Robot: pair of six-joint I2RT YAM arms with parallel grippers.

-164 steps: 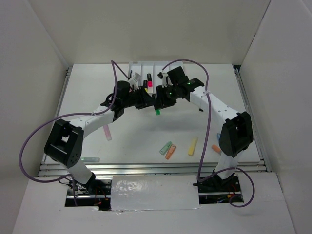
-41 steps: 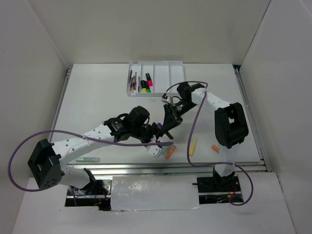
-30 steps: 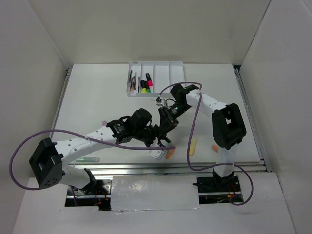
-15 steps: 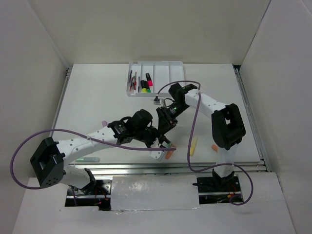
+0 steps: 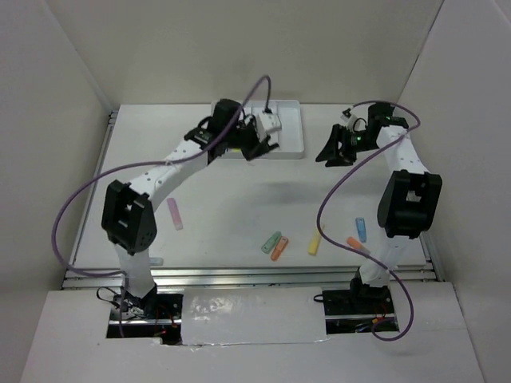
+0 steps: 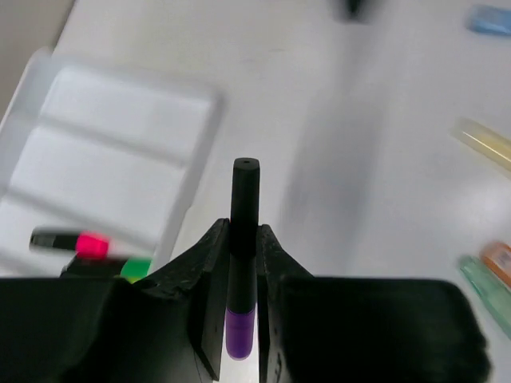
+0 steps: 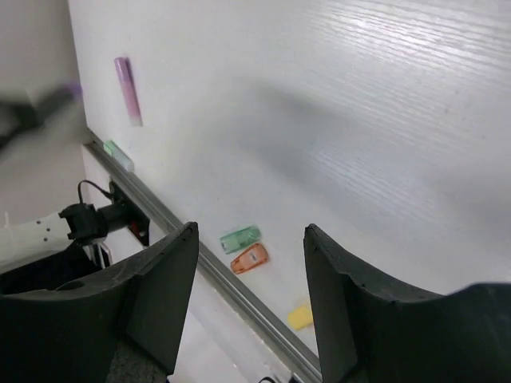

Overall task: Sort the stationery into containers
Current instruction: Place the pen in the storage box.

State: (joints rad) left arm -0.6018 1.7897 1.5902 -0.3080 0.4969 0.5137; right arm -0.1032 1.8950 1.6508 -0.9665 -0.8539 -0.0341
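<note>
Purple-ended highlighter (image 6: 244,199) is clamped in the left pincer (image 6: 239,239) by the tray (image 6: 120,120), at the worktop's (image 5: 223,207) far edge; release is advised once aligned beside the pink highlighter (image 6: 72,241). Right pincer (image 7: 249,239): spread, empty.

tray (image 5: 289,134): the left arm is covering its left compartments from above, so we are not seeing their contents there; at the left wrist it is blurring and running off the frame.
purple-capped highlighter (image 6: 244,195): the left tool (image 6: 242,233) is hiding its sides, and we are not making it out from above.
pink-capped highlighter (image 6: 70,241): we are seeing only a smear.
green cap (image 6: 137,268): the tool's body is cutting most of it off.
blue marker (image 6: 491,19), orange marker (image 6: 500,258): the left wrist picture's right edge is clipping both.
yellow marker (image 7: 301,316): a finger of the right tool (image 7: 250,228) is covering part of it.
</note>
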